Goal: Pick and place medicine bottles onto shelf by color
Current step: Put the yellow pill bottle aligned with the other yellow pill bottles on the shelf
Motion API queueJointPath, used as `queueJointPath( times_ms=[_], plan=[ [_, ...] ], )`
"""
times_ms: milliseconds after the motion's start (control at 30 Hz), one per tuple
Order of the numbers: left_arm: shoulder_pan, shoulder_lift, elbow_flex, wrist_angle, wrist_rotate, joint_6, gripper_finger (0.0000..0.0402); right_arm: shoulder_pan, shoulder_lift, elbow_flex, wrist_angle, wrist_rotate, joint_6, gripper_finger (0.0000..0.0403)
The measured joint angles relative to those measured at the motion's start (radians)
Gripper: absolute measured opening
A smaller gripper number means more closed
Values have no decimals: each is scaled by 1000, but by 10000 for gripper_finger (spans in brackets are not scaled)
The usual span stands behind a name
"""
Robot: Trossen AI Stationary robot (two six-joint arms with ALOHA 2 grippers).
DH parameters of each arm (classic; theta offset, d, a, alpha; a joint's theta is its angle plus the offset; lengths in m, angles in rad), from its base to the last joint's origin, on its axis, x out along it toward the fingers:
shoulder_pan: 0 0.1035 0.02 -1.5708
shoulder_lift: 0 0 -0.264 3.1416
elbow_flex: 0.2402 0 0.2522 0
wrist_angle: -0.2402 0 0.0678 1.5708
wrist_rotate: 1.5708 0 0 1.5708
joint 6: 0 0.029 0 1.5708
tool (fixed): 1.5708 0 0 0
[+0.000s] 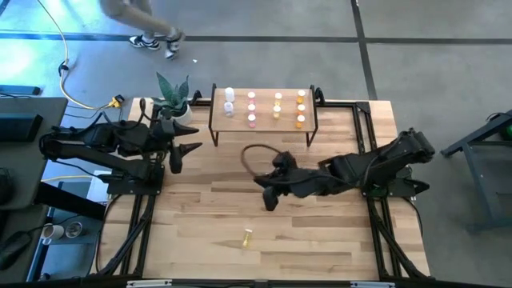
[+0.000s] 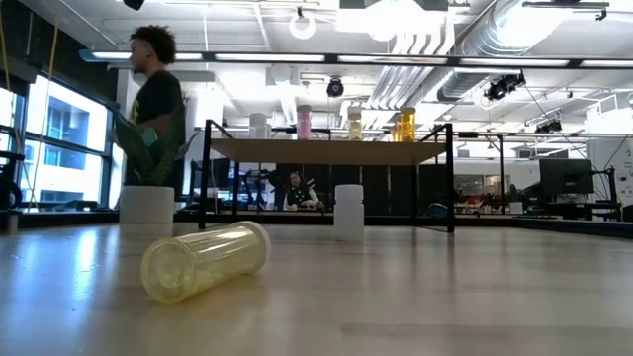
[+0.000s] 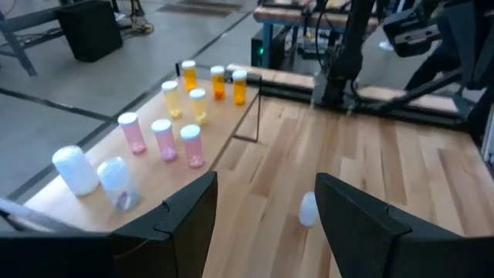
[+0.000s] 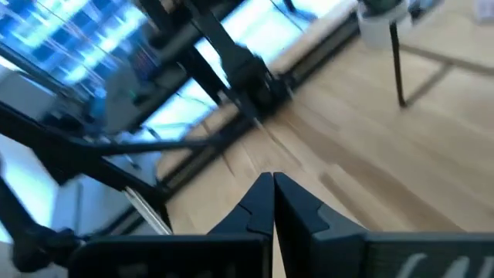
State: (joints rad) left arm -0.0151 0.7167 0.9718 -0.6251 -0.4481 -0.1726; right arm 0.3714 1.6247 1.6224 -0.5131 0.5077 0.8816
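Lying on its side, a pale yellow bottle (image 1: 248, 237) is being left at the table's (image 1: 336, 240) six o'clock, long axis twelve-to-six; left gripper (image 1: 190, 140) fingers are spread empty, right gripper (image 1: 270, 203) fingers pressed together.

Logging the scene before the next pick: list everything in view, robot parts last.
shelf: one, light wood on black legs, table's far edge.
shelf bottles: two white, three pink, two pale yellow, three orange, in colour rows.
yellow bottle: one, lying on its side, near table edge.
white bottle: one, on the table by the shelf.
plant: one, green, white pot, left of shelf.
people: two, beyond the table.
left claw: open, empty, left of shelf.
right claw: shut, empty, mid-table.
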Motion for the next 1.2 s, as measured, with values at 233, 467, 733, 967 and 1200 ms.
queueJointPath(
  times_ms=[233,467,733,967,1200],
  plan=[
    [0,-11,0,-93,2,0,209,7,201,259,-356,-120,202,0],
    [0,-11,0,-147,2,0,209,45,340,374,-482,-279,391,0],
    [0,-11,0,-167,2,0,209,80,405,374,-478,-337,578,0],
    [0,-10,0,-172,26,0,209,101,432,374,-435,-332,622,41],
    [0,-10,0,-173,26,0,209,93,450,374,-368,-337,690,117]
  ],
)
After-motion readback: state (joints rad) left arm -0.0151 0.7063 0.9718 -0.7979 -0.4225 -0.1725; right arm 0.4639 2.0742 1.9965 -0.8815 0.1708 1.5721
